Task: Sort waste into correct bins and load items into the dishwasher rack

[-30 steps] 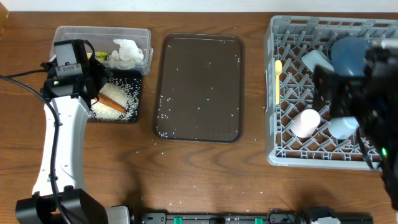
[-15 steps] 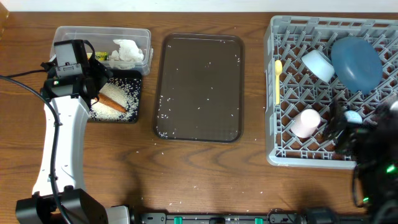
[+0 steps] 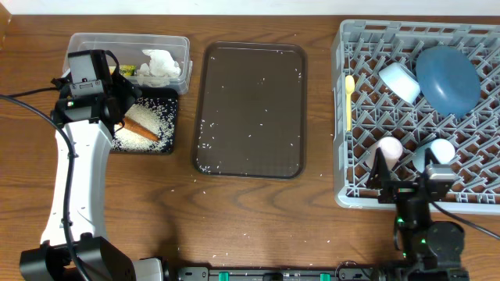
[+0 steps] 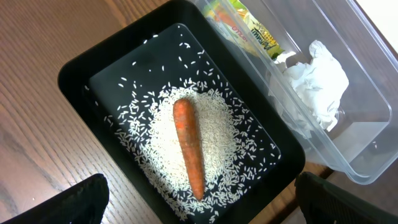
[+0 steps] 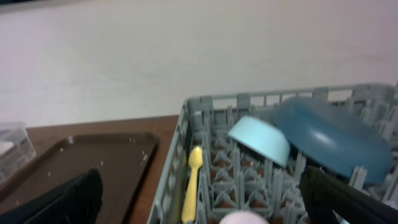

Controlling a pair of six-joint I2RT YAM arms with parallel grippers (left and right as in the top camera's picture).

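Overhead, the grey rack (image 3: 341, 117) fills the right side of the frame. In it a dark blue bowl (image 3: 447, 78) leans at the upper right with a smaller light blue bowl (image 3: 398, 80) just beside it. A yellow spoon (image 3: 349, 101) lies along the rack's left edge, and a pink cup (image 3: 388, 148) and a light blue cup (image 3: 441, 150) sit near its lower edge.

The right claw (image 3: 402, 176) is at the rack's lower edge between the two cups, its jaws spread wide and holding nothing.

At mid-frame a brown tray (image 3: 250, 109) lies on the desk (image 3: 250, 218), with scattered rice grains on it and below it.

At the upper left, the left claw (image 4: 199, 186) hangs fully open and empty over a black tray (image 4: 74, 78). In that tray a carrot (image 4: 189, 146) lies on a bed of rice (image 4: 155, 137). The clear tub (image 4: 367, 155) touches the black tray and holds a yellow wrapper (image 4: 245, 28) and crumpled tissue (image 4: 317, 84).
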